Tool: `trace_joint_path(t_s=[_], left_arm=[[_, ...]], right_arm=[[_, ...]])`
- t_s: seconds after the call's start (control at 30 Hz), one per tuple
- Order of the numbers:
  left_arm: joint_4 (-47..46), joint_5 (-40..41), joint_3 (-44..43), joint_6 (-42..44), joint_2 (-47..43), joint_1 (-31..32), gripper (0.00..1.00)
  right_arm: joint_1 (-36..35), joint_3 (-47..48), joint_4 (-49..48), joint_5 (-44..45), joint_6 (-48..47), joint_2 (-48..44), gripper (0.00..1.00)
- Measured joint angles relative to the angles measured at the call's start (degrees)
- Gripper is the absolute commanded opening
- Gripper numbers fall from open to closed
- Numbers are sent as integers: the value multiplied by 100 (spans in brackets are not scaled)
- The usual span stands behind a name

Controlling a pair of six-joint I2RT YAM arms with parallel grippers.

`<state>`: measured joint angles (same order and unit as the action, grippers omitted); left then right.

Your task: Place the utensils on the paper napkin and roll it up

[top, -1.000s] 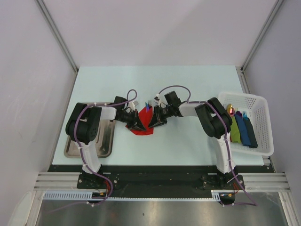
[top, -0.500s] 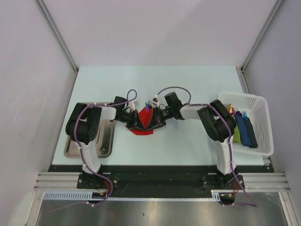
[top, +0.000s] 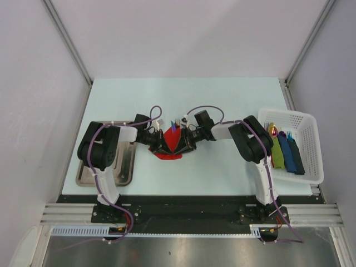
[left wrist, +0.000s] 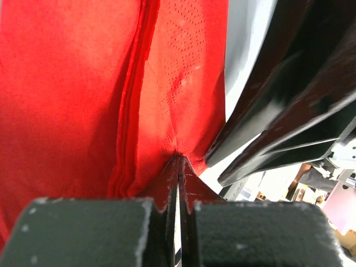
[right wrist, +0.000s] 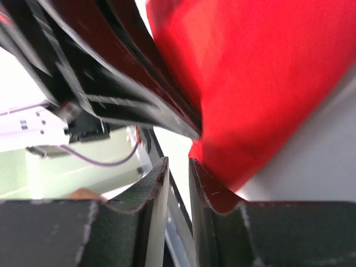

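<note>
Pincers meet mid-table over the paper napkin (top: 169, 154): left pincer (left wrist: 178, 167) clamped tight on a raised fold of the red paper; right pincer (right wrist: 177, 167) slightly parted, nothing between its jaws, napkin edge just beside it. Coloured tips of the utensils (top: 174, 126) poke out at the napkin's far end. Judged: loading done, rolling begun, paper loosely tented, not yet a narrow bundle. Other napkin rolls (top: 286, 151) lie in the white basket (top: 311, 119) at right. No brand, label or writing readable

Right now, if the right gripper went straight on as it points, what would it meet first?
Probably the red napkin, just ahead of the right gripper; the left gripper sits close beside it.
</note>
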<state>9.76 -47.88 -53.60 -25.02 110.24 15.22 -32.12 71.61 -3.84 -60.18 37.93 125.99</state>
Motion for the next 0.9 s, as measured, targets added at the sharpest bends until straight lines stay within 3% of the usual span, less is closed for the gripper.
trace_joint_path(t_s=[0.37,0.57,0.83,0.9], left_arm=[[-4,-13,0,0,2,-2,0],[-7,-15,0,-4,4,-2,0],[-4,-15,0,-2,4,-2,0],[-4,-15,0,0,2,-4,5]], right_arm=[[83,1853,1043,1534,-990,-57,20],[-35,2133,1513,2079,-1425,116,17],[-90,2190,1639,2166,-1591,579,16],[-98,2208,1641,2184,-1602,599,14]])
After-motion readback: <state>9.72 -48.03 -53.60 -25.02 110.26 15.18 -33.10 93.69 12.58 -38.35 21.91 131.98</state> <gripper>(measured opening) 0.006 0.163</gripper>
